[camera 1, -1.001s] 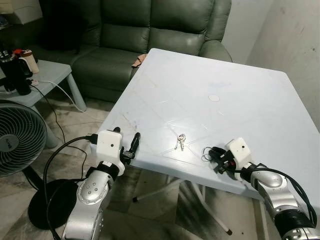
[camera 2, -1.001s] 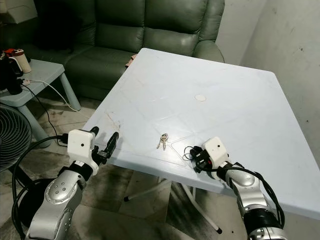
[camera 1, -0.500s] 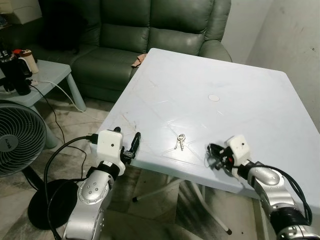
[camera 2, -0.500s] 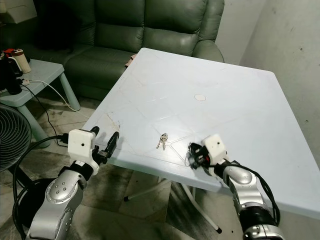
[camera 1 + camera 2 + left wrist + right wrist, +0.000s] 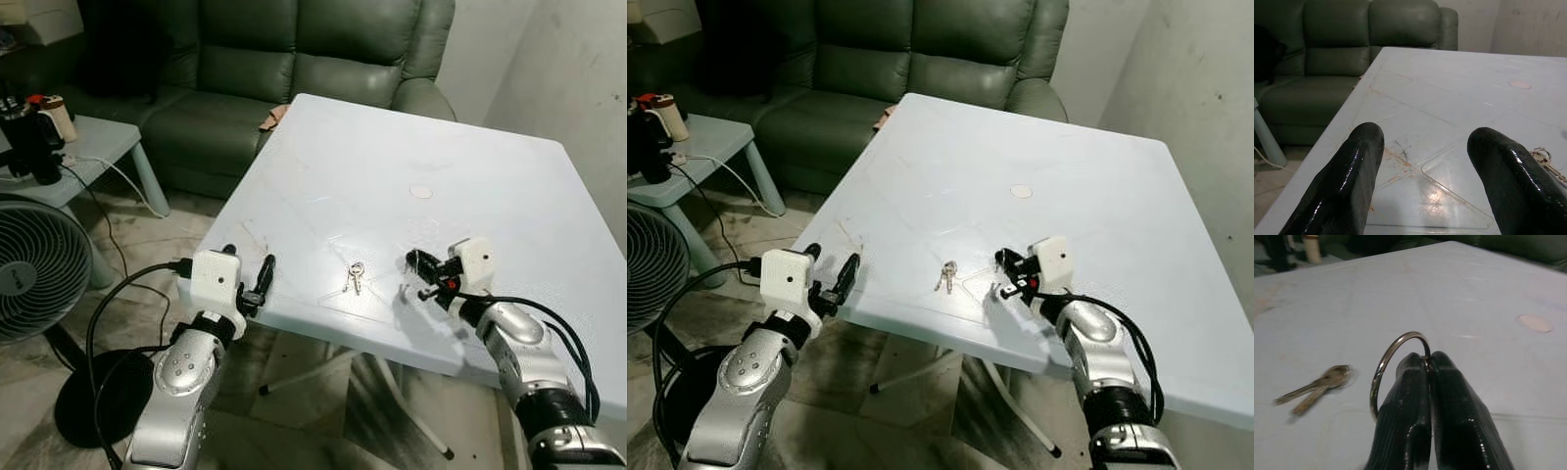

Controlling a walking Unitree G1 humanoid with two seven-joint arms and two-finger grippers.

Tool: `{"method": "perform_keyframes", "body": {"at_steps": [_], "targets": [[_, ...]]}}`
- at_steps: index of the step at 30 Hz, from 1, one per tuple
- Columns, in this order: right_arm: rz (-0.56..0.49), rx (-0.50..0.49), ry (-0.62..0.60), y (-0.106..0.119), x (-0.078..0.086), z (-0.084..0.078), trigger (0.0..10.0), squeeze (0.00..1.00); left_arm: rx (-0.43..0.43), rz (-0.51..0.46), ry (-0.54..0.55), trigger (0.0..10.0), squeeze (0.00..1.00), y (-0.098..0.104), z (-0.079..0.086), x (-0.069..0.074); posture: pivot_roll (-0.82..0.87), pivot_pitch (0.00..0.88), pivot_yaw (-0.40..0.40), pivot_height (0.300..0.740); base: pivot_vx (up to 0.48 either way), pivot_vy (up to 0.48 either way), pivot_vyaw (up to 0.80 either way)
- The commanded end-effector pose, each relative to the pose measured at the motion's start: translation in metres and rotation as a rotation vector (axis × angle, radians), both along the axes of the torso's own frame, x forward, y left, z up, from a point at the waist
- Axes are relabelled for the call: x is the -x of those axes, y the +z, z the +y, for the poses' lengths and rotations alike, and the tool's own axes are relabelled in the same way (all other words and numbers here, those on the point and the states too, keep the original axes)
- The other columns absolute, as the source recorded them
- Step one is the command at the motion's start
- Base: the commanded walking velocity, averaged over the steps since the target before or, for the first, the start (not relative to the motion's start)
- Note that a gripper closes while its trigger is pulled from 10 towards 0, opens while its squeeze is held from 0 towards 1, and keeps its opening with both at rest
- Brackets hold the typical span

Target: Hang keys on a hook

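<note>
Living room: sofa (image 5: 294, 69), fan (image 5: 39, 269).

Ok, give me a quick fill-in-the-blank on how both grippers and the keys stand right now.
1. The right gripper is shut on a metal ____.
2. The keys lie flat on the white ____.
3. The left gripper hovers at the table's near edge with its fingers ____.
4. Behind the table stands a green ____.

Missing words: ring; table; open; sofa
</note>
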State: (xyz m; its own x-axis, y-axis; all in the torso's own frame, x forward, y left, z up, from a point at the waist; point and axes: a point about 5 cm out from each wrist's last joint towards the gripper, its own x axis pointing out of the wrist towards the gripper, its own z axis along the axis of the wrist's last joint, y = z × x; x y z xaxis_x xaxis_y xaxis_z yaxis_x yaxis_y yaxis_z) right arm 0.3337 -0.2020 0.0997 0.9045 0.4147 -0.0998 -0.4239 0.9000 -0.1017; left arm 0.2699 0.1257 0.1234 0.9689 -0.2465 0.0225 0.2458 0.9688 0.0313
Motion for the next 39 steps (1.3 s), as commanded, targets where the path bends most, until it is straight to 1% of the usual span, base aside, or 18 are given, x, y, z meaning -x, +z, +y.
{"method": "perform_keyframes", "body": {"at_steps": [1, 5, 6, 8, 9, 12, 15, 18, 19, 24, 27, 28, 29, 30, 33, 34, 35, 39], "targets": [[-0.047, 0.087, -0.009, 0.006, -0.003, -0.002, 10.0, 0.00, -0.012, -0.008, 0.010, 10.0, 0.00, 0.001, 0.001, -0.002, -0.09, 0.000, -0.078, 0.740, 0.000, 0.000, 0.00], [-0.066, 0.191, -0.056, 0.005, -0.006, -0.004, 10.0, 0.00, -0.013, -0.009, 0.012, 10.0, 0.00, 0.001, 0.001, -0.003, -0.09, 0.000, -0.077, 0.740, 0.000, 0.000, 0.00], [-0.098, 0.302, -0.049, 0.005, -0.006, -0.003, 10.0, 0.00, -0.015, -0.011, 0.012, 10.0, 0.00, 0.002, 0.001, -0.003, -0.09, 0.000, -0.077, 0.740, 0.000, 0.000, 0.00], [-0.106, 0.332, -0.029, 0.005, -0.005, -0.002, 10.0, 0.00, -0.015, -0.011, 0.013, 10.0, 0.00, 0.002, 0.002, -0.003, -0.09, 0.000, -0.078, 0.740, 0.000, 0.000, 0.00], [-0.101, 0.381, 0.001, 0.002, -0.003, -0.002, 10.0, 0.00, -0.015, -0.011, 0.013, 10.0, 0.00, 0.002, 0.002, -0.003, -0.09, 0.000, -0.077, 0.740, 0.000, 0.000, 0.00], [-0.096, 0.410, 0.013, 0.000, -0.002, -0.002, 10.0, 0.00, -0.014, -0.012, 0.013, 10.0, 0.00, 0.002, 0.002, -0.003, -0.09, 0.000, -0.077, 0.740, 0.000, 0.000, 0.00], [-0.121, 0.565, 0.070, -0.004, 0.001, -0.002, 10.0, 0.00, -0.015, -0.012, 0.016, 10.0, 0.00, 0.002, 0.003, -0.003, -0.09, 0.000, -0.078, 0.740, 0.000, 0.000, 0.00], [-0.126, 0.571, 0.066, -0.005, 0.001, -0.002, 10.0, 0.00, -0.016, -0.012, 0.016, 10.0, 0.00, 0.002, 0.003, -0.003, -0.09, 0.000, -0.078, 0.740, 0.000, 0.000, 0.00], [-0.159, 0.721, 0.085, -0.007, 0.001, -0.003, 10.0, 0.00, -0.017, -0.013, 0.021, 10.0, 0.00, 0.003, 0.004, -0.004, -0.08, 0.000, -0.076, 0.740, 0.000, 0.000, 0.00], [-0.139, 0.713, 0.096, -0.014, 0.003, 0.001, 10.0, 0.00, -0.019, -0.015, 0.028, 10.0, 0.00, 0.004, 0.004, -0.004, -0.08, 0.000, -0.077, 0.740, 0.000, 0.000, 0.00], [-0.123, 0.694, 0.139, -0.017, 0.006, 0.003, 10.0, 0.00, -0.019, -0.017, 0.031, 10.0, 0.00, 0.004, 0.006, -0.004, -0.08, 0.000, -0.075, 0.740, 0.000, 0.000, 0.00], [-0.102, 0.654, 0.141, -0.017, 0.006, 0.002, 10.0, 0.97, -0.019, -0.017, 0.032, 10.0, 0.00, 0.004, 0.006, -0.004, -0.08, 0.000, -0.076, 0.740, 0.000, 0.000, 0.00], [-0.102, 0.646, 0.146, -0.016, 0.006, 0.002, 10.0, 1.00, -0.018, -0.017, 0.033, 10.0, 0.00, 0.004, 0.006, -0.004, -0.08, 0.000, -0.076, 0.740, 0.000, 0.000, 0.00], [-0.104, 0.642, 0.150, -0.016, 0.006, 0.002, 10.0, 1.00, -0.018, -0.017, 0.033, 10.0, 0.00, 0.004, 0.006, -0.004, -0.08, 0.000, -0.076, 0.740, 0.000, 0.000, 0.00], [-0.115, 0.696, 0.133, -0.016, 0.004, 0.000, 10.0, 1.00, -0.019, -0.017, 0.034, 10.0, 0.00, 0.004, 0.006, -0.005, -0.08, 0.000, -0.076, 0.740, 0.000, 0.000, 0.00], [-0.117, 0.714, 0.135, -0.016, 0.004, 0.000, 10.0, 0.56, -0.019, -0.017, 0.034, 10.0, 0.00, 0.004, 0.006, -0.005, -0.08, 0.000, -0.076, 0.740, 0.000, 0.000, 0.00], [-0.112, 0.716, 0.138, -0.017, 0.004, 0.000, 10.0, 0.00, -0.018, -0.017, 0.034, 10.0, 0.00, 0.004, 0.006, -0.005, -0.08, 0.000, -0.076, 0.740, 0.000, 0.000, 0.00], [-0.100, 0.709, 0.139, -0.018, 0.004, -0.001, 10.0, 0.00, -0.018, -0.018, 0.035, 10.0, 0.00, 0.005, 0.006, -0.005, -0.08, 0.000, -0.076, 0.740, 0.000, 0.000, 0.00]]}}
